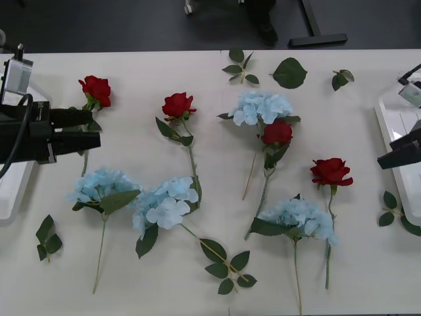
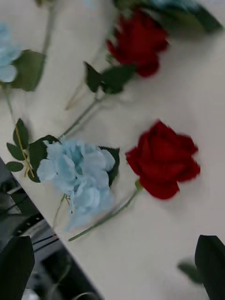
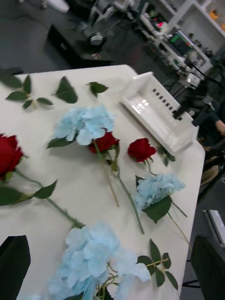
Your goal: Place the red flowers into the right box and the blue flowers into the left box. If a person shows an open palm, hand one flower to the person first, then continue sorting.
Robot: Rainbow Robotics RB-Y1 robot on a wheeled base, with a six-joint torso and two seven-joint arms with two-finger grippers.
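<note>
White desk (image 1: 368,276): all eight flowers lie loose on it, none boxed yet by the look of things.
Red flowers: four roses; one at upper left (image 1: 96,89) just beside my left gripper, one left of centre (image 1: 177,105), one at centre (image 1: 277,133) under a blue head, one right of centre (image 1: 331,171).
Blue flowers: one above the central rose (image 1: 262,107), two side by side at lower left (image 1: 102,184) (image 1: 166,201), one at lower right (image 1: 297,218).
Left box (image 1: 12,191): at the left edge, mostly behind my left arm.
Right box (image 1: 393,131): at the right edge, cut off by the frame.
Left gripper (image 1: 82,129): hovers at the left side, jaws spread apart, pointing right toward the desk centre.
Right gripper (image 1: 381,160): over the right box rim; its wrist view shows both fingers wide apart at the bottom corners.
Key relation: the right-hand rose lies just left of my right gripper, stem running down the frame; my right arm is clearly nearer, and the right box is beside it.
Hidden: the upper-left rose's stem passes behind my left jaws; no open palm that I can make out.
</note>
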